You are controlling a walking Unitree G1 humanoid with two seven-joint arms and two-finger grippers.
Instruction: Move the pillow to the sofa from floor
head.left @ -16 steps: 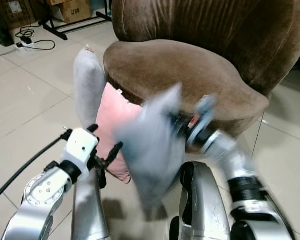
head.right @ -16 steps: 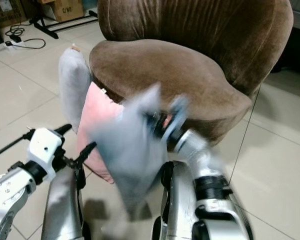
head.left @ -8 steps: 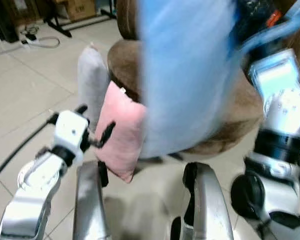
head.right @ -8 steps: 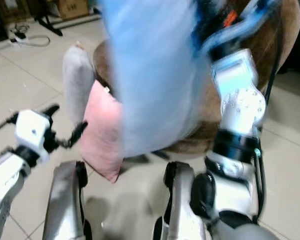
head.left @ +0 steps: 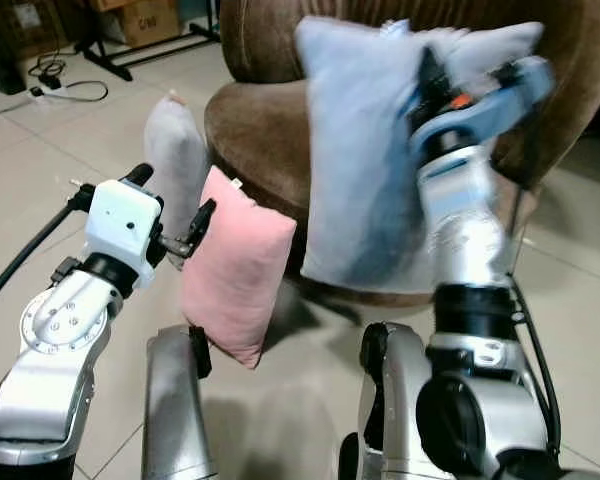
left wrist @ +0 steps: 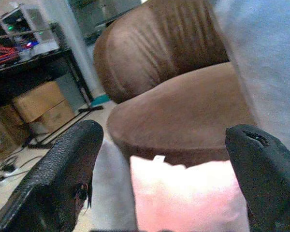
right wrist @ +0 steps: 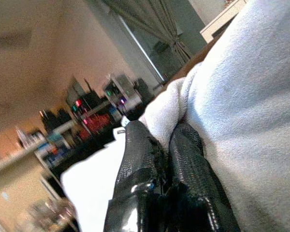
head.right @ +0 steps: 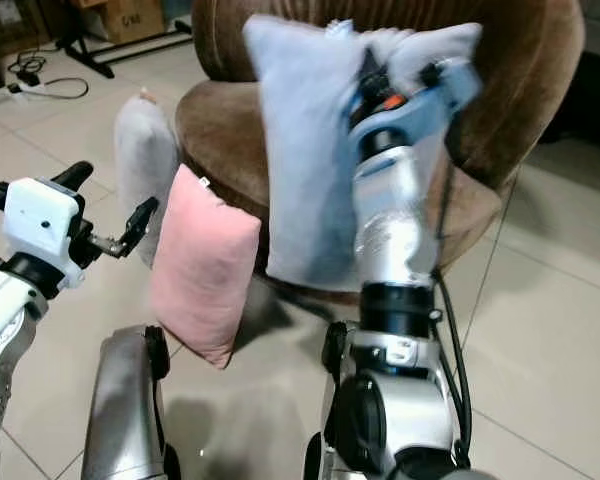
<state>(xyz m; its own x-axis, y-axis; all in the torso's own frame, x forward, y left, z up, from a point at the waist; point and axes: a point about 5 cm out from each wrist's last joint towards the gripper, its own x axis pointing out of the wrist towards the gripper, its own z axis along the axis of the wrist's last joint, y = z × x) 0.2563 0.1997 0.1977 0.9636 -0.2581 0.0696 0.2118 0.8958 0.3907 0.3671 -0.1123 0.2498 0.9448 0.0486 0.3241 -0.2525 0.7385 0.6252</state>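
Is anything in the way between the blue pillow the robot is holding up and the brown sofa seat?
Nothing visible is. The right hand is pinching the blue pillow by its top, and it hangs right in front of the brown sofa seat. The pink pillow and grey pillow lean lower down, off to the left.

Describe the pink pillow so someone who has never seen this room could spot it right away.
Find the big brown sofa. At its front, on the tiled floor, two pillows lean against it: the pink pillow is the nearer one, beside a grey pillow. It is the only pink one.
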